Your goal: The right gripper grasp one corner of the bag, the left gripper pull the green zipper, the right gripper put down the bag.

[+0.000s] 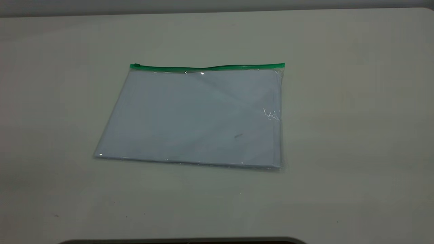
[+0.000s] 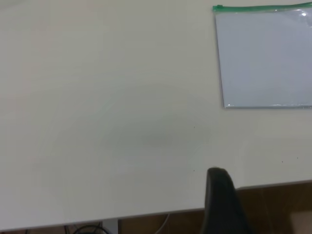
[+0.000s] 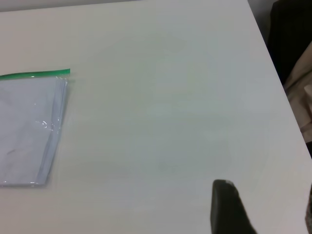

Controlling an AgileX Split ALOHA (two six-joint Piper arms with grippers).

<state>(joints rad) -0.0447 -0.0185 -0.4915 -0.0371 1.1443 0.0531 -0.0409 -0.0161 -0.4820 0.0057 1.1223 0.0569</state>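
Observation:
The bag [image 1: 193,118] lies flat on the table, a clear pouch with white sheets inside. Its green zipper [image 1: 210,67] runs along the far edge, with the slider tab [image 1: 136,65] at the left end. The corner [image 1: 281,65] where the green strip ends on the right lies untouched. No gripper shows in the exterior view. My left gripper [image 2: 222,200] hangs over the table's edge, far from the bag [image 2: 268,58]. My right gripper [image 3: 268,209] stands open and empty over bare table, well away from the bag [image 3: 29,126] and its green-ended corner [image 3: 66,72].
The white table [image 1: 339,135] stretches around the bag on all sides. In the left wrist view its edge [image 2: 146,214] drops to a brown floor. In the right wrist view dark shapes [image 3: 292,34] stand beyond the table's side edge.

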